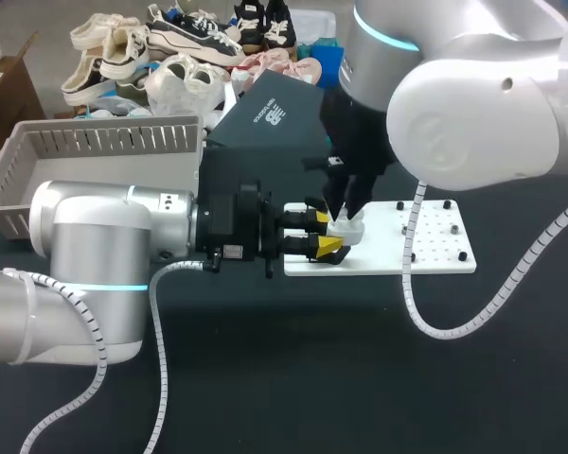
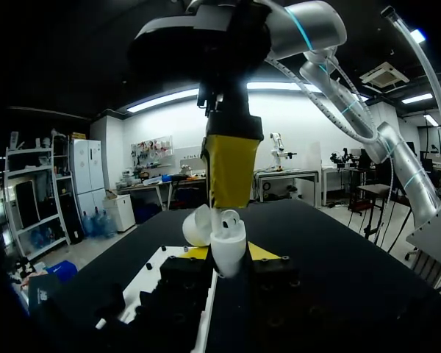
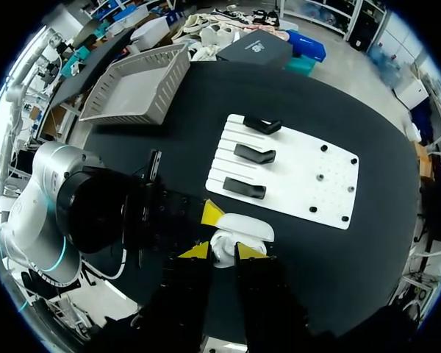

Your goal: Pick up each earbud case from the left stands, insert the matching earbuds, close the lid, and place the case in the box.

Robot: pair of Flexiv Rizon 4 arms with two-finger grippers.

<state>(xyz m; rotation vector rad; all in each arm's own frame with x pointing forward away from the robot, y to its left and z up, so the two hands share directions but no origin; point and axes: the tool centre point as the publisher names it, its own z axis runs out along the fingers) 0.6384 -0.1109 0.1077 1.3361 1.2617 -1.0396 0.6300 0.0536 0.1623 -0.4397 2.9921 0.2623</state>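
Note:
A white earbud case (image 1: pixel 350 230) with its lid (image 2: pixel 197 225) swung open is held just above the white stand board (image 1: pixel 435 248). My left gripper (image 1: pixel 327 235), coming in from the left, is shut on the case body (image 2: pixel 228 259). My right gripper (image 1: pixel 345 214) comes straight down over the open case (image 3: pixel 244 229). Its fingers (image 2: pixel 231 165) hold a white earbud (image 2: pixel 230 218) that sits in the case's mouth. In the right wrist view, that gripper (image 3: pixel 222 252) hides most of the earbud. Three black stands (image 3: pixel 254 154) on the board stand bare.
A grey slatted basket (image 1: pixel 85 151) stands at the back left. A black box (image 1: pixel 265 113) lies behind the grippers. My left arm (image 3: pixel 81 213) covers the table's left side. Small black pegs (image 1: pixel 447 227) dot the board's right half.

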